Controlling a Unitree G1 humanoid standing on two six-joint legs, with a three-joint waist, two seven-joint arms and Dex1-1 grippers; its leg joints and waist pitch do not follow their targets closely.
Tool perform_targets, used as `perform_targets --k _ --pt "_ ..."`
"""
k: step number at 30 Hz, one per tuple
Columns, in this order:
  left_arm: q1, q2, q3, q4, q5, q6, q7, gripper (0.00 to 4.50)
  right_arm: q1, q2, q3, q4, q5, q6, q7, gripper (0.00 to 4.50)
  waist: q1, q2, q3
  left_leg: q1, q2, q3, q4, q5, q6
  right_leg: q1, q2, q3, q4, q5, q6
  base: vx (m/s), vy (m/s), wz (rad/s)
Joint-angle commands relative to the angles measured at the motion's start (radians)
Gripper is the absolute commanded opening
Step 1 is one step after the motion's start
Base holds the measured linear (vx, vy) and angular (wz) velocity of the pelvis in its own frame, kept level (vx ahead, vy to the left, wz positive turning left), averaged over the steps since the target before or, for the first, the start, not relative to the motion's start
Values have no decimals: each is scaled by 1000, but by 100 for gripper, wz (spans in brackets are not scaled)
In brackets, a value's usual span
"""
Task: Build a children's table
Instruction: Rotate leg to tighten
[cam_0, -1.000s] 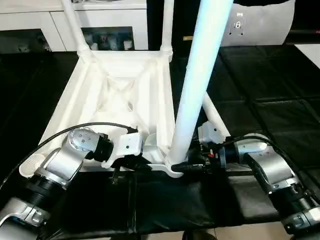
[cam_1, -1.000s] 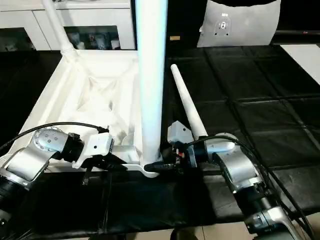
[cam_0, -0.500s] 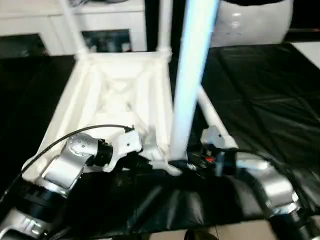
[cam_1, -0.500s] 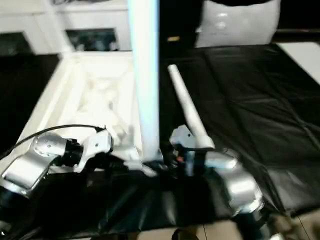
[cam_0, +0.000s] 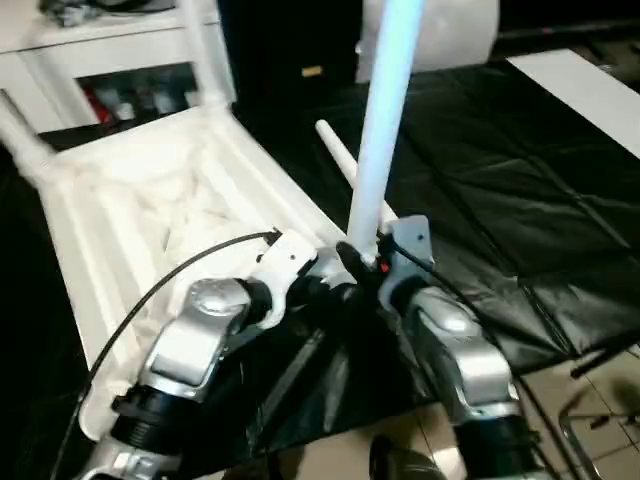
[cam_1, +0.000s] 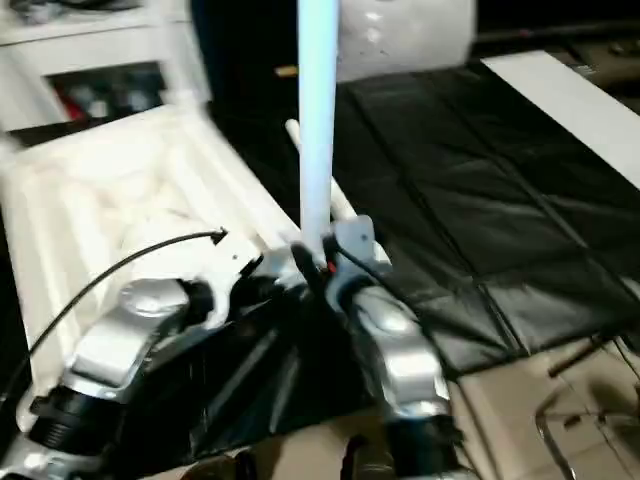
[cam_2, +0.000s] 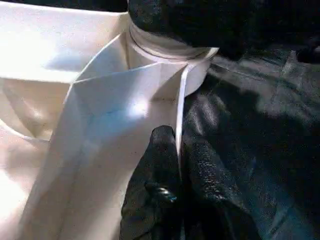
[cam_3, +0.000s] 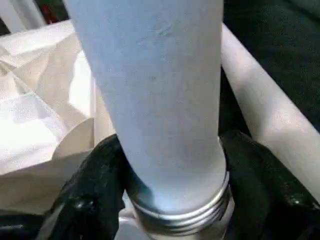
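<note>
On the black mat (cam_0: 520, 200) sits the tabletop (cam_0: 150, 210), flipped underside up, so it reads like a shallow ribbed tray with round corner sockets. Near corner socket (cam_2: 167, 47) has a leg standing in it: the upright tube leg (cam_0: 385, 120) rises straight out of that corner, and in the right wrist view you can see its threaded end sitting at the socket mouth, though I can't say how far it's screwed in. Two more legs (cam_0: 205, 50) stand at the far corners, both cut off by the edge of the view and pretty blurry. A fourth leg (cam_0: 345, 165) lies flat on the mat just beside the tabletop's edge, partly hidden behind the upright one. Right gripper (cam_3: 172, 165) has its black fingers (cam_3: 95, 185) spread around the base of the upright leg, one on each side, clamped on it. Left gripper (cam_2: 177, 165) has its fingers pressed together on the thin rim wall of the tabletop right by that same socket, rim pinched between them. From the head views both silver forearms crowd the near corner so the socket itself is mostly covered. White cabinets (cam_0: 100, 70) at the back have dark openings with some stuff inside, too smeared to make out.
</note>
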Motion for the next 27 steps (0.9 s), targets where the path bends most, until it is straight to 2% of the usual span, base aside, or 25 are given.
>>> perform_targets --k 1,2,3,4,5,6,7,8,9,10,11,12,13,14,15,16,18,19,21,22,23,24,25,27 --pt "-31 -46 -50 -22 -20 -23 12 0 20 80 121 70 32 45 54 315 20 -24 -23 104 -17 -31 99 -371 4 -110 -99 39 -277 -1020 40 29 -103 9" --pt "-27 -36 -50 -24 -17 -30 4 0 24 79 104 64 35 43 50 330 15 -33 -24 53 -32 -56 100 -197 32 -61 -121 58 -262 -1076 52 93 -16 -38" --pt "-24 -30 -50 -25 -15 -34 0 0 26 79 92 61 38 42 47 345 28 -12 -27 -76 3 -100 27 -91 17 80 -147 59 -174 -878 29 93 -16 -38" --pt "-20 -17 -50 -26 -17 -42 -11 0 29 66 86 55 38 30 55 353 37 7 -50 -39 38 -105 -43 -128 3 44 -77 36 -146 -550 -19 111 54 -30" --pt "-14 0 -52 -28 -21 -51 -27 0 32 47 80 47 36 12 66 359 29 11 -60 -15 49 -102 -45 -154 2 30 -53 34 -127 -386 -59 0 0 0" --pt "-9 21 -54 -27 -28 -73 -49 0 39 23 71 30 41 -11 84 362 22 25 -73 -6 53 -92 -41 -135 5 34 -44 33 -104 -115 -148 0 0 0" --pt "-3 40 -54 -26 -35 -94 -70 0 47 3 58 10 50 -30 101 369 21 25 -76 -8 56 -84 -46 -166 19 40 -44 36 -104 -29 -202 0 0 0" --pt "0 49 -54 -25 -39 -106 -82 0 52 -7 50 -1 57 -41 109 383 19 25 -74 -9 59 -84 -50 -206 23 40 -45 34 -106 -53 -216 0 0 0" --pt "2 69 -51 -15 -36 -128 -95 0 63 -32 36 -37 70 -43 129 396 16 19 -72 -15 55 -82 -52 -281 26 42 -49 34 -116 -148 -220 0 0 0" --pt "3 78 -49 -9 -33 -140 -100 0 69 -45 30 -55 77 -44 138 396 22 12 -83 -17 53 -78 -46 -258 38 46 -55 37 -120 -173 -215 0 0 0" --pt "3 78 -49 -9 -33 -140 -100 0 69 -45 30 -55 77 -44 138 412 24 13 -83 -15 53 -74 -44 -242 45 39 -55 39 -121 -167 -221 0 0 0" --pt "4 106 -32 18 -20 -167 -101 0 97 -87 15 -130 99 -42 174 412 25 8 -90 -14 54 -68 -39 -202 56 39 -56 40 -120 -143 -235 0 0 0" --pt "3 118 -21 30 -14 -179 -95 0 113 -106 9 -170 108 -40 189 419 31 9 -95 -19 56 -61 -32 -134 69 44 -55 38 -110 -79 -243 34 -55 11" --pt "2 128 -9 39 -11 -187 -89 0 128 -124 4 -210 121 -34 207 427 32 10 -93 -22 56 -58 -31 -114 77 44 -53 37 -109 -56 -244 0 0 0" --pt "4 134 0 43 -11 -192 -85 0 141 -134 1 -237 130 -30 218 439 34 3 -101 -29 55 -54 -27 -81 85 55 -53 34 -103 -25 -241 0 0 0" --pt "6 145 19 48 -12 -202 -73 0 169 -158 -5 -303 152 -16 243 446 38 4 -105 -29 56 -49 -26 -66 87 56 -54 31 -101 -25 -236 0 0 0" --pt "10 148 42 47 -29 -202 -63 0 192 -177 -7 -358 176 6 268 446 36 5 -106 -33 58 -47 -26 -75 77 58 -52 29 -103 -68 -223 0 0 0" --pt "13 148 52 43 -41 -201 -62 0 202 -184 -5 -378 184 14 275 446 37 6 -108 -31 58 -45 -25 -90 64 56 -51 30 -107 -106 -211 0 0 0" --pt "28 138 79 20 -83 -208 -66 0 234 -209 0 -442 214 47 295 446 36 1 -115 -29 58 -43 -24 -92 53 56 -49 30 -108 -128 -200 0 0 0" --pt "30 136 81 16 -88 -208 -68 44 236 -210 1 -446 216 49 295 450 38 1 -118 -33 56 -43 -22 -73 50 60 -48 30 -105 -115 -196 0 0 0" --pt "38 121 99 -3 -124 -204 -80 55 246 -219 5 -463 224 60 297 450 36 -1 -123 -33 56 -42 -19 -63 49 59 -45 29 -102 -103 -198 0 0 0" --pt "41 104 120 -19 -148 -190 -73 55 249 -227 8 -474 231 77 301 450 37 2 -124 -29 57 -41 -18 -61 50 56 -46 30 -103 -97 -205 0 0 0" --pt "41 104 120 -19 -148 -190 -73 61 249 -227 8 -474 231 77 301 450 40 3 -125 -29 58 -40 -17 -66 50 54 -45 29 -104 -96 -219 0 0 0" --pt "43 72 169 -51 -196 -171 -46 84 257 -249 19 -502 244 116 310 450 45 3 -124 -26 60 -39 -17 -79 48 50 -42 28 -104 -103 -221 0 0 0"
